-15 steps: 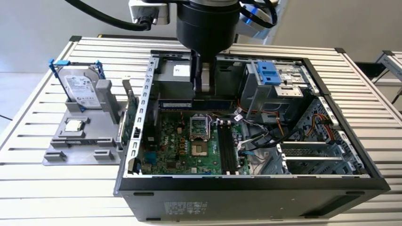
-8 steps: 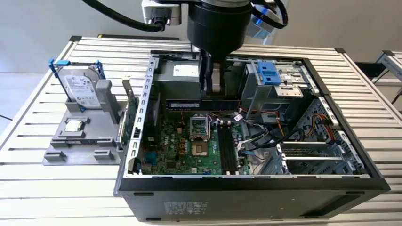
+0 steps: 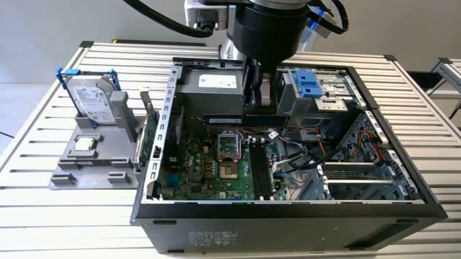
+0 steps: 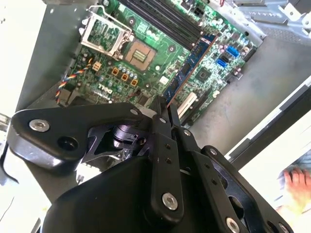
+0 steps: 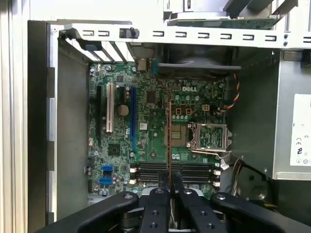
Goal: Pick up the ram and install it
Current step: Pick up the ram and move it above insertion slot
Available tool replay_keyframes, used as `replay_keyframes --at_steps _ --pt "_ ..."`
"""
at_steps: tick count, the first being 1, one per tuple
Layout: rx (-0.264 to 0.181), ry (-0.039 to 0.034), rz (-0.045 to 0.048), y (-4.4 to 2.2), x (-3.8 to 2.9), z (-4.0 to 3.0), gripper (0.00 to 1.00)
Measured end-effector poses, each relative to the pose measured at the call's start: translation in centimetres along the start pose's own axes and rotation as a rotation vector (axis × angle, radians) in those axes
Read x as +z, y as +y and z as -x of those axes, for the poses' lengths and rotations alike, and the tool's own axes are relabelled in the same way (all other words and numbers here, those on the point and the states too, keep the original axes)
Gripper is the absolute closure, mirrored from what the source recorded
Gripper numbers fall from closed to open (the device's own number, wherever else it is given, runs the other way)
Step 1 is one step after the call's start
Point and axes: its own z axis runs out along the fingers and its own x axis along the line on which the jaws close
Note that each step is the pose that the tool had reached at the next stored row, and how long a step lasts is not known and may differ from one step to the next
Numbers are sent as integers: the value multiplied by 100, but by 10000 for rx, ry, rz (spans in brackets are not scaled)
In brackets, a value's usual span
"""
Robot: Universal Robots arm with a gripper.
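The ram (image 3: 232, 120) is a long dark stick with a pale label, hanging level over the motherboard (image 3: 209, 167) inside the open computer case. My gripper (image 3: 253, 112) is shut on it from above. In both wrist views the ram (image 4: 187, 68) (image 5: 169, 131) shows edge-on, sticking out from between the closed black fingers (image 4: 160, 124) (image 5: 179, 187). The black memory slots (image 3: 260, 170) (image 5: 160, 172) lie below it beside the processor socket (image 3: 226, 145), and the ram is still above them, not touching.
The case walls (image 3: 173, 108) and drive cage (image 3: 317, 91) hem in the arm. Loose cables (image 3: 303, 156) lie at the slots' right. Outside the case, a grey fixture (image 3: 94, 162) holds a hard drive (image 3: 94, 105) and a green card (image 3: 151, 132). A person's hand (image 4: 296, 184) shows nearby.
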Motion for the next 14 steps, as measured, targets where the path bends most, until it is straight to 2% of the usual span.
replay_keyframes --at_steps 9,14 --pt "163 7 3 -162 -2 -1 100" --pt "196 13 8 -281 -4 -2 100"
